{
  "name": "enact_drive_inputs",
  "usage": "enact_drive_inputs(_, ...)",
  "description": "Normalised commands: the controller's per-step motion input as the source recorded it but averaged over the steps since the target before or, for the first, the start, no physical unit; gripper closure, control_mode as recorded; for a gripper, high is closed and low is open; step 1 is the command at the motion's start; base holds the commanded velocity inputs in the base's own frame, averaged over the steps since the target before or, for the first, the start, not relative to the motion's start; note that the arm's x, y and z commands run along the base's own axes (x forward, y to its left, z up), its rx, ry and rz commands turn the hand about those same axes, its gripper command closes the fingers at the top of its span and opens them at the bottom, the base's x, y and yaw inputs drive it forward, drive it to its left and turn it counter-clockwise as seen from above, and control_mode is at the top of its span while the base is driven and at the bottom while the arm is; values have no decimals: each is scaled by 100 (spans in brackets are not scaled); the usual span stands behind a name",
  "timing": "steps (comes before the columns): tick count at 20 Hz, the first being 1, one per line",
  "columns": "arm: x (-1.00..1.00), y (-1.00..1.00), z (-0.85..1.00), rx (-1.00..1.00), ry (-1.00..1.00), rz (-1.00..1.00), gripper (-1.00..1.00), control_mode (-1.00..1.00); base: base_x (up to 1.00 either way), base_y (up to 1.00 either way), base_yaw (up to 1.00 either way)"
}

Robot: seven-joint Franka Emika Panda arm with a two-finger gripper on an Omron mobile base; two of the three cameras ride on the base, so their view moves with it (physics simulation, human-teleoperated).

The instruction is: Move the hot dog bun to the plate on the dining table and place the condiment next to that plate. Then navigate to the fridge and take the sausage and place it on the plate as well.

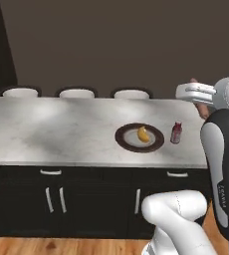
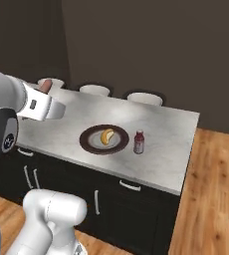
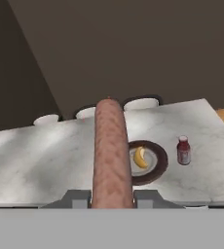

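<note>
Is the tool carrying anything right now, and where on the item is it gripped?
Yes. The tool is shut on the slim reddish-pink sausage, clamped near its middle, so it sticks out on both sides of the gripper.

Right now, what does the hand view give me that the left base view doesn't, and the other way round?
Hand view alone: the sausage seen close up, clamped between the fingers and pointing out over the dining table. Left base view alone: the arm's white and dark links, the table's dark cabinet front and the wood floor. Both: the hot dog bun on the plate, the condiment standing beside the plate, apart from it.
</note>
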Motion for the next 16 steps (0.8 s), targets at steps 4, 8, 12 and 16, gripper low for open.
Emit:
enact_drive_inputs(4,0,0,0,0,0,0,100,100,59,29,-51)
enact_drive_inputs(8,0,0,0,0,0,0,100,100,62,44,-44)
enact_drive_inputs(12,0,0,0,0,0,0,100,100,54,53,-24)
enact_drive_inputs(16,0,0,0,0,0,0,100,100,51,31,-18)
